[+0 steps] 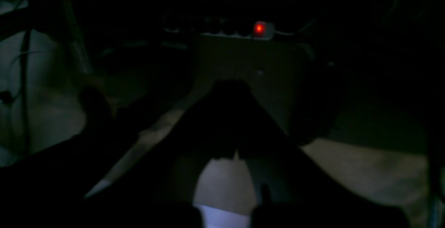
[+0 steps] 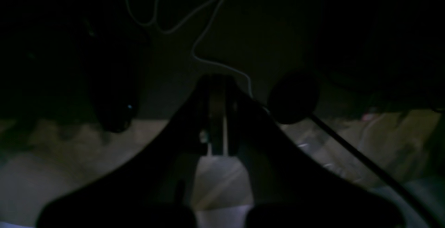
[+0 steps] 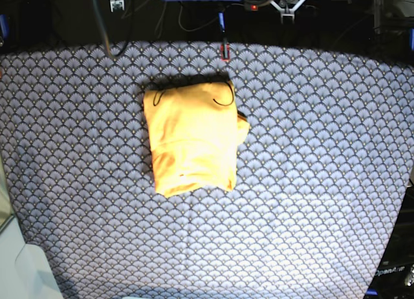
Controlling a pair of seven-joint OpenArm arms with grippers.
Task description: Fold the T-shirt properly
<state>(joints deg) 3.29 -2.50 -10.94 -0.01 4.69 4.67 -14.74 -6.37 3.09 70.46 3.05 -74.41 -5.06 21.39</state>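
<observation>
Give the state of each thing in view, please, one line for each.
T-shirt: folded into a compact rectangle, wrinkled, lying flat on the cloth, held by nothing.
Cloth: spread flat.
Left gripper: jaws shut, empty, away from the T-shirt.
Right gripper: jaws shut, empty, away from the T-shirt.
Power strip: red light on.

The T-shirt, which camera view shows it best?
The base view: the T-shirt lies folded into a compact rectangle on the patterned cloth, fully lit and unobstructed. Both wrist views are nearly dark and show none of it.
</observation>
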